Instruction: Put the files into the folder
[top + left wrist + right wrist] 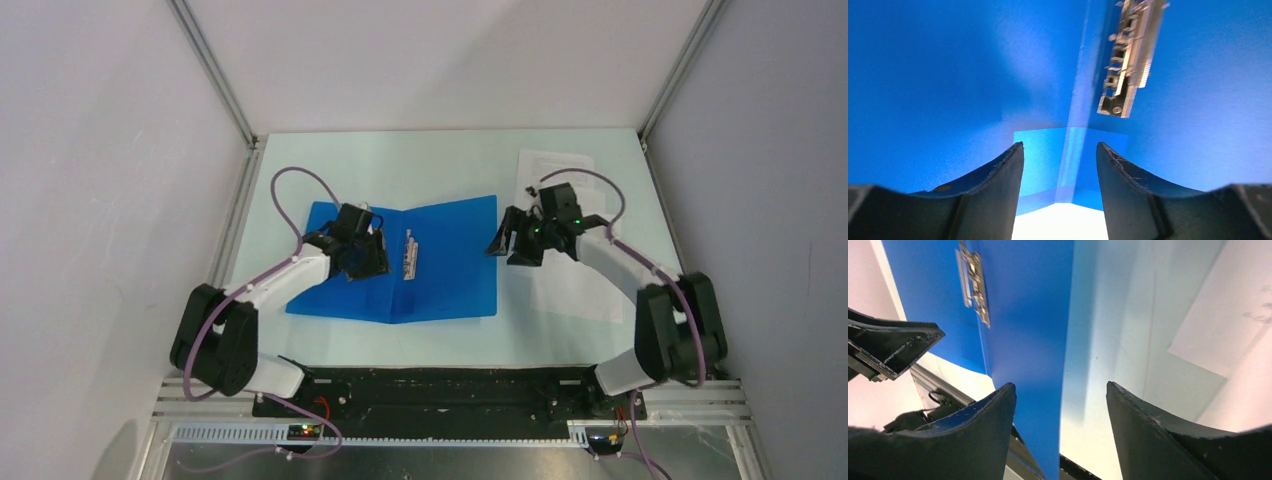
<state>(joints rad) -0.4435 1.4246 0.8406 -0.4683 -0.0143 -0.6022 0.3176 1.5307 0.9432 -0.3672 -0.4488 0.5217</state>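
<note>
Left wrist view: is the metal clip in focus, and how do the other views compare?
Left wrist: the silver metal clip on the flat blue plastic folder is smeared; right wrist: crisper, with sheen on the pale table; top external: evenly lit.

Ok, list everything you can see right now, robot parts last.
Flat blue plastic folder: one, blue, open flat mid-table.
Silver metal clip: one, silver, on the folder's spine.
White printed paper sheets: count unclear, white, on the table right of the folder.
Pale table: one, pale greenish, under everything.
Left hand: one, black, open over the folder's left cover.
Right hand: one, black, open over the folder's right edge.
</note>
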